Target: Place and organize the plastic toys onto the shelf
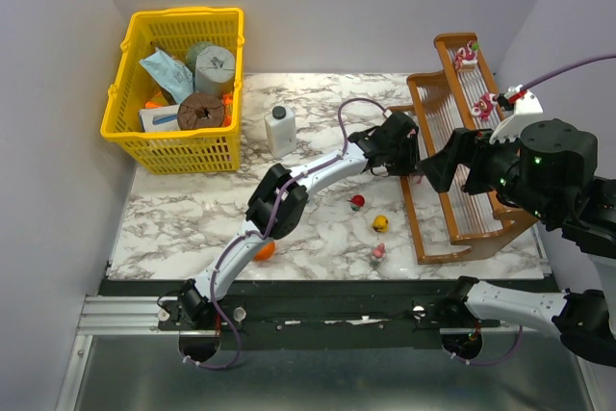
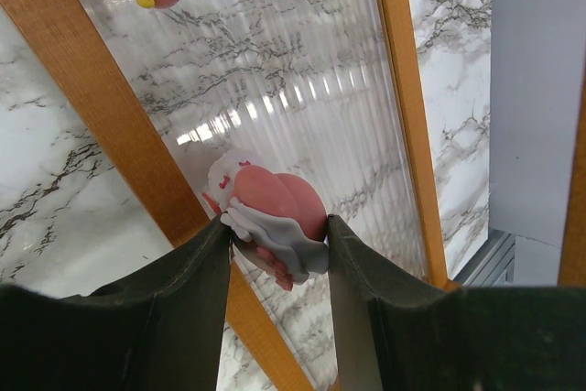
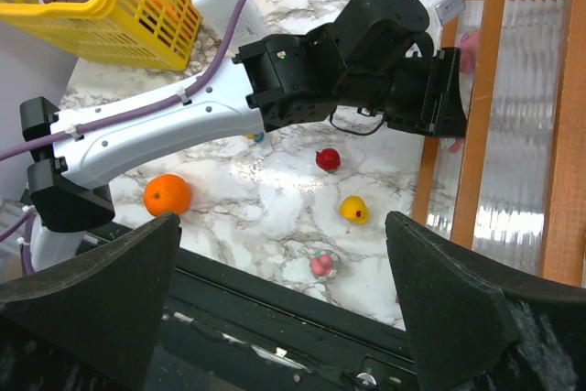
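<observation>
The counter (image 1: 192,209) is white marble veined grey. The shelf (image 1: 478,242) is orange-brown wood with clear ribbed floors, the basket (image 1: 173,153) yellow, the ball (image 1: 265,250) orange. There is a red toy (image 1: 357,202), a yellow toy (image 1: 381,223), a pink toy (image 1: 379,254) perhaps trimmed green, and a frilled toy (image 2: 275,208) in pink, white and pale grey.

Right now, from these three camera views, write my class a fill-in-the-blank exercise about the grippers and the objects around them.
The left gripper is shut on a ____ toy.
The right gripper is ____ and holds nothing.
The white bottle stands beside the ____ basket.
The ball is ____.
Missing words: pink; open; yellow; orange.
</observation>
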Controlling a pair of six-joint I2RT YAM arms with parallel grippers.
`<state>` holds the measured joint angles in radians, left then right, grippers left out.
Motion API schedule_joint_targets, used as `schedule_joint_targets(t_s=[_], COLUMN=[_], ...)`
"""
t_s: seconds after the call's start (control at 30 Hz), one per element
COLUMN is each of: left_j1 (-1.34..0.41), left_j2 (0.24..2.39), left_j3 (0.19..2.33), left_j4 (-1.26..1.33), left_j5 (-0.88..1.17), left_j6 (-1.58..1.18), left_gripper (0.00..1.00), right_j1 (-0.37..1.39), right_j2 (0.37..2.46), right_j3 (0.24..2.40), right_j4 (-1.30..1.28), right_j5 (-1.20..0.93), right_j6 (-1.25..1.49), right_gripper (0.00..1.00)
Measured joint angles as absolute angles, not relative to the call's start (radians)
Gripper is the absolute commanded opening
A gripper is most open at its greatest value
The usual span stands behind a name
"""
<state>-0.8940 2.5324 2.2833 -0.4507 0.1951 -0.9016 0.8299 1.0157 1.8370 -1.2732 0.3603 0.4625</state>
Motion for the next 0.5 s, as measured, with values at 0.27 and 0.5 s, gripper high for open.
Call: schedule_joint_targets(t_s=[0.27, 0.5], left_j1=[-0.894, -0.894], left_j2=[2.533, 2.533], left_j3=[2.284, 2.284], left_j4=[-0.451, -0.451], left_j5=[0.199, 0.199], left_j6=[-0.901, -0.901], left_gripper=[0.43, 0.5], right_j1=[0.83, 0.83], right_j2=[1.013, 1.012], right_j3=[1.826, 1.825], right_j4=[-1.273, -1.273], right_j5=[0.363, 0.366], right_j6=[0.463, 0.463], right_gripper=[1.0, 1.0])
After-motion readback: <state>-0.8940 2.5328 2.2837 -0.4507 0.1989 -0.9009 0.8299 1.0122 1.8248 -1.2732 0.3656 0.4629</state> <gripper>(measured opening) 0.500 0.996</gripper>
